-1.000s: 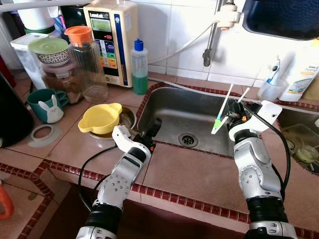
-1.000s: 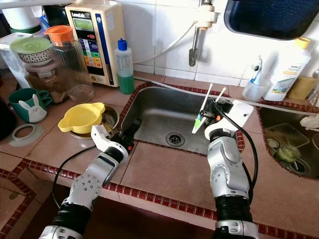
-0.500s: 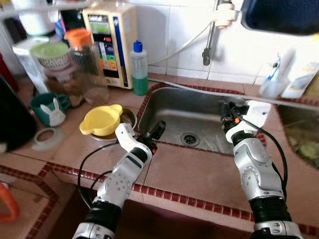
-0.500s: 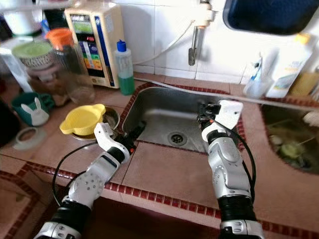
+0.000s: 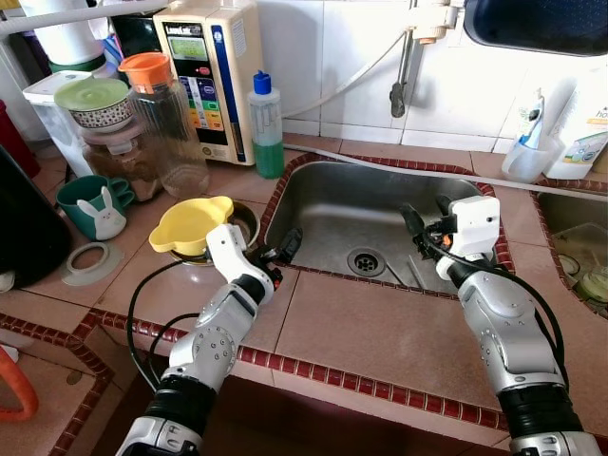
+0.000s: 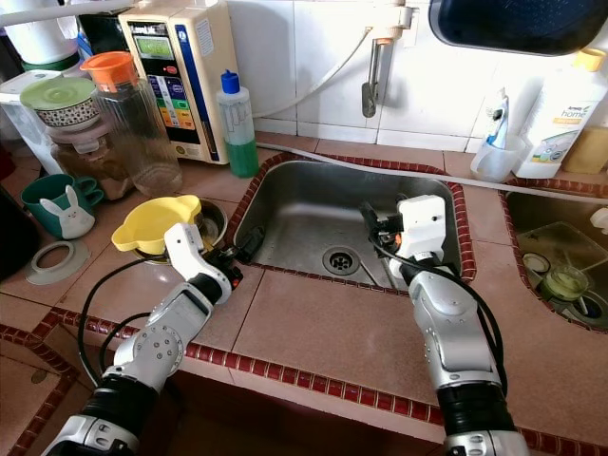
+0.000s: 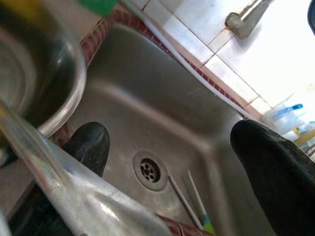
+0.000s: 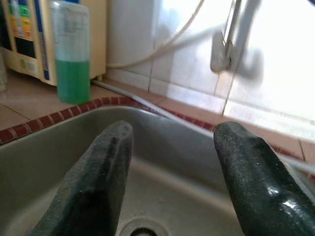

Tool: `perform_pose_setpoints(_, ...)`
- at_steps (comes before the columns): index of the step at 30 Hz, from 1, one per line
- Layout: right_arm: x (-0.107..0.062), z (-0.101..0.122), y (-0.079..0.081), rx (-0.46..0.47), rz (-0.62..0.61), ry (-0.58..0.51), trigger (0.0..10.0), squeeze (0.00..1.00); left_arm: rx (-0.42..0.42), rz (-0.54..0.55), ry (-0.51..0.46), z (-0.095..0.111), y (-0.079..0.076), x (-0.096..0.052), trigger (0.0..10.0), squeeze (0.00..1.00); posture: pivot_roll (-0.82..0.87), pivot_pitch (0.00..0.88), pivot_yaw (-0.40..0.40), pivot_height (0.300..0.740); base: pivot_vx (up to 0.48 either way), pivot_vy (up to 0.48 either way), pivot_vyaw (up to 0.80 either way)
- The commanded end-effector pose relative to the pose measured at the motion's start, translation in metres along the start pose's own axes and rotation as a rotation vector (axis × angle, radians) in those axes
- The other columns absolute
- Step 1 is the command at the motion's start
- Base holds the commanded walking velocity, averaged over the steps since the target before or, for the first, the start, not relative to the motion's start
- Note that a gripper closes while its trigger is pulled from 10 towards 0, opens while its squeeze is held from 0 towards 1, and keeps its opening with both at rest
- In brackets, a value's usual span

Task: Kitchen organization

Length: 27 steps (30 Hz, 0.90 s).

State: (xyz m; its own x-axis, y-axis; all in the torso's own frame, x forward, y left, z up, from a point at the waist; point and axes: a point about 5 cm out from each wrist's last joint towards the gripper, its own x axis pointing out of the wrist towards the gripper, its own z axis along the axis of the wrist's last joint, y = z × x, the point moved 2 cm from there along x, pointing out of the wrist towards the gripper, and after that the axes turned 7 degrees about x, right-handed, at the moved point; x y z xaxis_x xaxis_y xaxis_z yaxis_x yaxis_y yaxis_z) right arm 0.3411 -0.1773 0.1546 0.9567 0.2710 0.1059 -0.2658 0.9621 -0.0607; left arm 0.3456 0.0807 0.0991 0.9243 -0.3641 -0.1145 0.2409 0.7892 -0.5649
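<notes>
The right gripper [image 5: 425, 224] hangs over the sink [image 5: 323, 195] with its jaws spread wide and empty, and two thin sticks [image 7: 189, 199] lie on the basin floor just beside the drain [image 5: 362, 262]. The left gripper [image 5: 283, 249] rests at the sink's near rim, jaws also apart. Judging by this, the tidying is far from done: the yellow bowl [image 5: 189, 225] and other ware sit on the worktop [image 5: 380, 332].

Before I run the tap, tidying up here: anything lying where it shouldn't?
Yes. Two toothbrushes lie loose on the sink floor beside the drain, below the open right gripper, odd beside the cup holding another brush.
</notes>
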Motion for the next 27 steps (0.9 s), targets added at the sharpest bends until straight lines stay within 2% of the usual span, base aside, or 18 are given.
perform_pose_setpoints(1, -0.002, 0.01, 0.005, -0.043, 0.026, -0.036, 10.0, 1.0, 1.013, -0.371, -0.294, 0.086, -0.076, 0.007, 10.0, 0.0, 0.09, 0.0, 0.098, 0.74, 0.0, 0.0, 0.0)
perform_pose_setpoints(6, -0.008, 0.024, 0.002, -0.027, -0.02, -0.088, 10.0, 1.0, 1.032, -0.356, -0.311, 0.086, -0.073, 0.003, 10.0, 0.0, 0.09, 0.0, 0.101, 0.74, 0.0, 0.0, 0.0)
perform_pose_setpoints(13, -0.019, 0.025, 0.003, 0.009, -0.086, -0.102, 10.0, 1.0, 1.047, -0.322, -0.321, 0.079, -0.069, -0.005, 10.0, 0.0, 0.08, 0.0, 0.103, 0.74, 0.0, 0.0, 0.0)
perform_pose_setpoints(19, -0.029, 0.025, 0.009, 0.028, -0.118, -0.106, 10.0, 1.0, 1.037, -0.278, -0.326, 0.082, -0.062, -0.007, 10.0, 0.0, 0.08, 0.0, 0.099, 0.74, 0.0, 0.0, 0.0)
perform_pose_setpoints(27, -0.035, 0.032, 0.014, 0.033, -0.135, -0.126, 10.0, 1.0, 1.059, -0.267, -0.37, 0.088, -0.066, -0.008, 10.0, 0.0, 0.07, 0.0, 0.099, 0.74, 0.0, 0.0, 0.0)
